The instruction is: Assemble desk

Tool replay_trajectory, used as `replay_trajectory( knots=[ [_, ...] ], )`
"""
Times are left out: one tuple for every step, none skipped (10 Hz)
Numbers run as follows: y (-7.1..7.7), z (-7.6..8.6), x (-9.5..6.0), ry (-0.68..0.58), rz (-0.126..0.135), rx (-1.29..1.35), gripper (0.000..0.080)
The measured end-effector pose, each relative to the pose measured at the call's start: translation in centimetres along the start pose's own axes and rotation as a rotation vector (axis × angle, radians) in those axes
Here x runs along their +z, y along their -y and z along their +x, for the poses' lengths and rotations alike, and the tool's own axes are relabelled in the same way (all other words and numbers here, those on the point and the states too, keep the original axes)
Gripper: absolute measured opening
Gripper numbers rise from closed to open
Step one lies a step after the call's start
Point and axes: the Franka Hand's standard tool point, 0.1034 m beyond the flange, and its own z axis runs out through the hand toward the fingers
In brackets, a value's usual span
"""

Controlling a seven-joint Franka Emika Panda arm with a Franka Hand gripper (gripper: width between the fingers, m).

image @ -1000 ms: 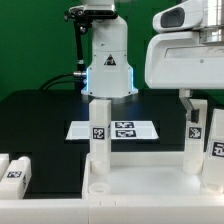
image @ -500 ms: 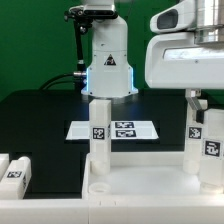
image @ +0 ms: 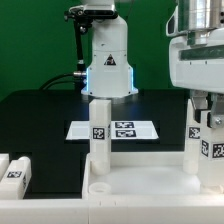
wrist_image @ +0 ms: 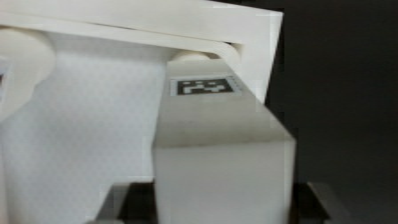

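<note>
At the exterior view's left, spare legs (image: 14, 172) wait; the first leg (image: 98, 135) stands in the rimmed tabletop (image: 140, 188). At the right, my gripper (image: 203, 115) has just narrowed to pinch the second leg (image: 196, 142) upright at its corner, likely to seat it.

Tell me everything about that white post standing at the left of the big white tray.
It is a desk leg: a square-edged white block that looks like smooth plastic, standing upright. A black-and-white square tag sits on the face toward the camera. Its lower end meets the white tabletop at the far corner on the exterior view's left; whether it is fully seated there cannot be told. Nothing else touches it.
</note>
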Motion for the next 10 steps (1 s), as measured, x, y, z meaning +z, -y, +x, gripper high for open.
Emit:
replay_trajectory(
  knots=[
    [0.0, 0.0, 0.0, 0.001, -0.002, 0.069, 0.0285],
    [-0.1, 0.0, 0.0, 0.002, -0.004, 0.119, 0.0285],
    [-0.1, -0.2, 0.1, 0.013, -0.007, 0.268, 0.0285],
    [0.0, -0.6, 0.1, 0.026, -0.009, 0.462, 0.0285],
    [0.1, -1.0, 0.1, 0.039, 0.0, 0.503, 0.0286],
    [0.2, -1.4, 0.1, 0.046, 0.008, 0.468, 0.0286],
    [0.2, -1.4, 0.1, 0.046, 0.005, 0.429, 0.0288],
    [0.1, -1.3, 0.2, 0.037, 0.004, 0.354, 0.0288],
    [0.0, -1.4, 0.2, 0.024, 0.002, 0.156, 0.0453],
    [0.1, -1.6, 0.2, 0.02, 0.005, -0.004, 0.0606]
  ],
)
